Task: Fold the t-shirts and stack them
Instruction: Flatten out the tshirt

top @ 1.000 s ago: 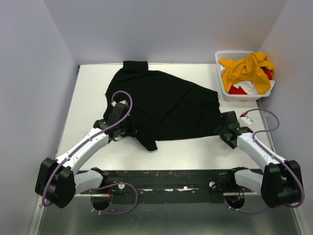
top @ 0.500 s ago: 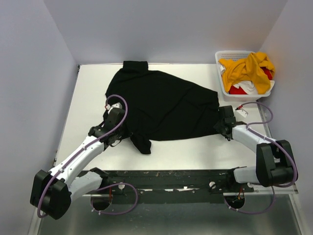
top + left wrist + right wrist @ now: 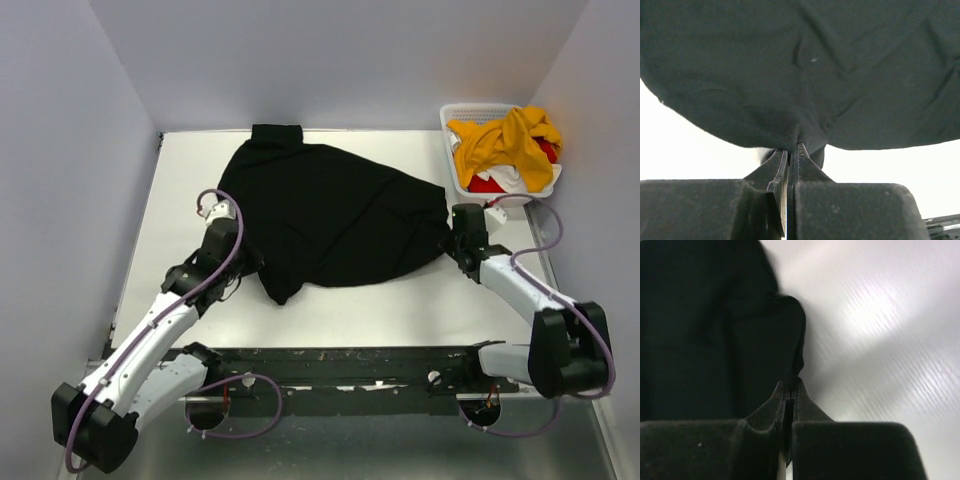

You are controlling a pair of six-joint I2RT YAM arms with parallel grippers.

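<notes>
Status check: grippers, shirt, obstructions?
Left gripper shut on black t-shirt, near-left edge. Right gripper shut on its right edge. Shirt lies rumpled on table, unfolded. Basket with other shirts stands clear, far right.

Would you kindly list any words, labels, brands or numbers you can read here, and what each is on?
None can be read. The black t-shirt is plain, the white basket shows no mark, and the small white piece on the right arm is too small to read.
</notes>
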